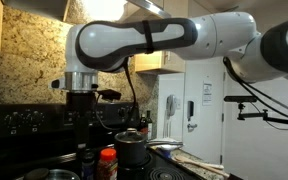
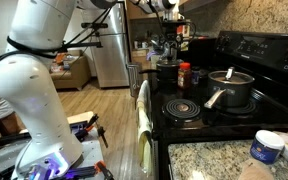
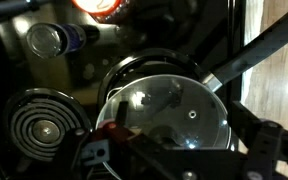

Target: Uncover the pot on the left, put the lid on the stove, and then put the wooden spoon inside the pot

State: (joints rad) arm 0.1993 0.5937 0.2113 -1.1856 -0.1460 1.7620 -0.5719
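Note:
A dark pot with a glass lid [image 3: 174, 105] fills the wrist view, its long handle [image 3: 259, 45] running up to the right. My gripper [image 3: 184, 138] hangs over this lid with a finger at each side of it, open and holding nothing. In an exterior view the gripper [image 2: 169, 38] is a little above that far pot [image 2: 167, 68] at the stove's far end. In an exterior view the gripper [image 1: 82, 105] hangs in front of the stove's back panel. I cannot make out a wooden spoon in any view.
A second lidded pot [image 2: 231, 88] [image 1: 132, 150] stands on a nearer burner. Spice bottles [image 2: 184, 75] [image 1: 108, 160] stand between the pots. A bare coil burner [image 3: 44, 125] [image 2: 181, 107] lies beside the far pot. A granite counter [image 2: 214, 160] with a white tub [image 2: 267, 147] is nearest.

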